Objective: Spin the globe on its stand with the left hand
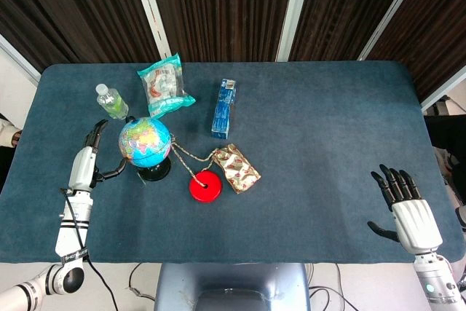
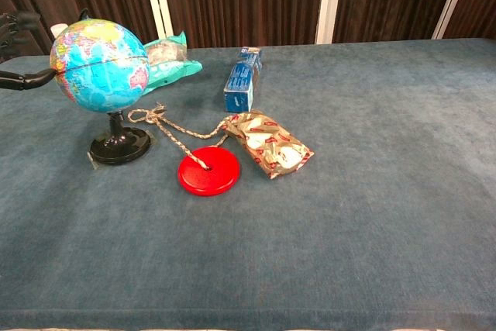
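The globe (image 1: 144,142) stands on its black stand (image 1: 154,173) at the table's left; in the chest view the globe (image 2: 101,66) rises over its round base (image 2: 120,147). My left hand (image 1: 89,156) is just left of it, fingers spread and holding nothing. Its thumb (image 2: 27,78) reaches to the globe's left edge; I cannot tell whether it touches. My right hand (image 1: 405,207) is held open above the table near the front right corner, far from the globe.
A water bottle (image 1: 111,100) and a teal snack bag (image 1: 166,87) sit behind the globe. A blue box (image 1: 224,108), a foil packet (image 1: 235,167) and a red disc (image 1: 205,186) with a rope (image 1: 186,154) lie to its right.
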Controlling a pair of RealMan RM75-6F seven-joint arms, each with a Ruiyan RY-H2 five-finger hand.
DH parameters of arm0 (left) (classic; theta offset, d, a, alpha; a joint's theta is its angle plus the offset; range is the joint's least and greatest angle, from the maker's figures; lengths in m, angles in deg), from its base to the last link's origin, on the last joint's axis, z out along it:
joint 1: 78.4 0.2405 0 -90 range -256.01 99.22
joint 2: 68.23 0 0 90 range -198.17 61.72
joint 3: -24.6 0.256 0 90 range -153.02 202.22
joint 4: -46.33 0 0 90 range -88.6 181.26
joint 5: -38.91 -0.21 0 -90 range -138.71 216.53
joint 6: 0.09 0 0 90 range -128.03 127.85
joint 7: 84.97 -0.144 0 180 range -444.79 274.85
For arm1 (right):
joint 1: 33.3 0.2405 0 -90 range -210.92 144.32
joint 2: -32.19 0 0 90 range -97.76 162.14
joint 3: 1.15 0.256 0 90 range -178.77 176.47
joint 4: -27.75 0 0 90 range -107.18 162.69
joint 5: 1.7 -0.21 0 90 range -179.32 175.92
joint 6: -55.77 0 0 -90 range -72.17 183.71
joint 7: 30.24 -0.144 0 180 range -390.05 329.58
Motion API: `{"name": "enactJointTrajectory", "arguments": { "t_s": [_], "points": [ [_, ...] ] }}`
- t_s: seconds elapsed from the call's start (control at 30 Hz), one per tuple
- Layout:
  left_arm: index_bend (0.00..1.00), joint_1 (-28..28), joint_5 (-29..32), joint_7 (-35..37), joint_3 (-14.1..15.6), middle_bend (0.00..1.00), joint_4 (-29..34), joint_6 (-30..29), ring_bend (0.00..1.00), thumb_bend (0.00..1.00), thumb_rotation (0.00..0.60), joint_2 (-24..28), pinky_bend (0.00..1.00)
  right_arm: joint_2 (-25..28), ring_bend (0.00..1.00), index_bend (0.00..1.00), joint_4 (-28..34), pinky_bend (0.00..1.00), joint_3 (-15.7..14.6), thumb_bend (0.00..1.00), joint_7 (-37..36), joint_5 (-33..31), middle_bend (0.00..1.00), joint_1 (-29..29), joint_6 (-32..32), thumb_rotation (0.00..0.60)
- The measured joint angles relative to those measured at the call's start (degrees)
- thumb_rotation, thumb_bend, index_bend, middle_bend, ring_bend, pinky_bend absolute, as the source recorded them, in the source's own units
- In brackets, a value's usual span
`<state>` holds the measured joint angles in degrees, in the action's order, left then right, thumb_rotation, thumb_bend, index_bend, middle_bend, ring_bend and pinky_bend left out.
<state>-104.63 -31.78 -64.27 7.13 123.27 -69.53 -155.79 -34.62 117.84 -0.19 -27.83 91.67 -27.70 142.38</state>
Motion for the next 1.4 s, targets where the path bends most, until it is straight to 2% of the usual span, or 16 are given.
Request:
{"name": "enactJointTrajectory", "arguments": {
  "t_s": [0.63,1.03,1.23,1.4],
  "points": [
    [0.00,-0.90,2.36,1.81,-0.97,0.00,-3.70,3.07,0.00,0.31,0.600,-0.30,0.04,-0.24,0.00,0.00,0.11,0.00,0.09,0.06,0.77,-0.38,0.00,0.12,-0.45,0.600],
    [0.00,-0.21,1.99,5.06,-1.22,0.00,-4.31,2.22,0.00,0.31,0.600,-0.25,0.04,-0.24,0.00,0.00,0.19,0.00,-0.01,0.06,0.90,-0.32,0.00,0.12,-0.51,0.600],
    [0.00,0.99,2.30,8.96,-1.70,0.00,-5.26,1.94,0.00,0.42,0.571,0.39,0.04,-0.04,0.00,0.00,0.26,0.00,-0.24,0.07,0.43,0.11,0.00,0.22,-0.62,0.600],
    [0.00,2.26,1.67,11.36,-2.10,0.00,-5.28,-0.08,0.00,0.41,0.573,1.31,0.04,0.03,0.00,0.00,0.24,0.00,-0.21,0.06,0.26,0.09,0.00,0.14,-0.42,0.600]
  ]
}}
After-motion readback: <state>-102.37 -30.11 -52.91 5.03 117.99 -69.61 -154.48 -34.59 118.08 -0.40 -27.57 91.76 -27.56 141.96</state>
